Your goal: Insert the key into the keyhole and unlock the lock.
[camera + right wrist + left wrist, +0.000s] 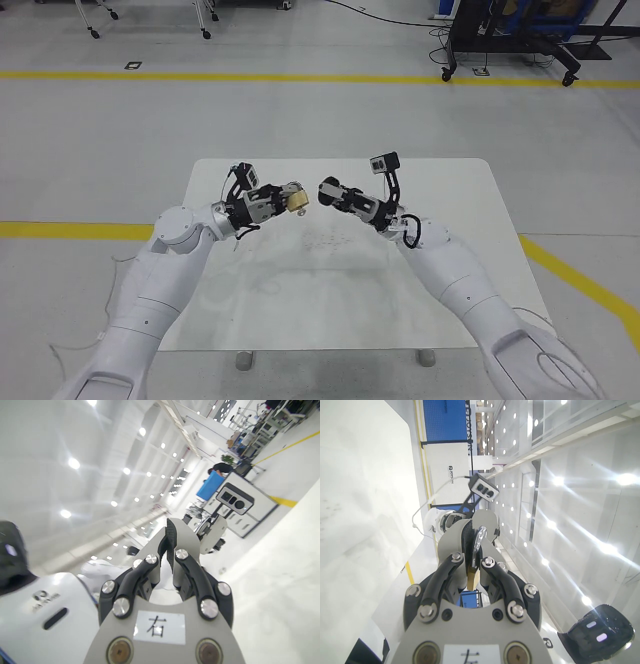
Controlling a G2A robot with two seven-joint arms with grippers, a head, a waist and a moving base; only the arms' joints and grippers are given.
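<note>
In the top view the left gripper (301, 197) is clamped on the lock (296, 201), a small brass-yellow block at its tip. It is held in the air above the far middle of the white table (450, 210). The right gripper (323, 190) faces it tip to tip, just beside it with a small gap between. Its dark fingers are drawn together.

In the left wrist view the left gripper (481, 522) has flat grey plate fingers carried on curved black links (440, 572) with bright screws. The fingers stand narrow, gripping the lock (473, 576). The lock's body is smooth brass, rectangular and seen edge-on, low between the fingers near the links. From it a shiny, curved silver piece (479, 540) runs up between a black ribbed pad (467, 535) and the other finger. I cannot tell whether that piece is a shackle or a key.

In the right wrist view the right gripper (172, 525) has the same grey plates and black links. Its fingers are brought fully together, with the ribbed black pads (170, 547) pressed face to face. I cannot tell whether anything thin is pinched between them.
</note>
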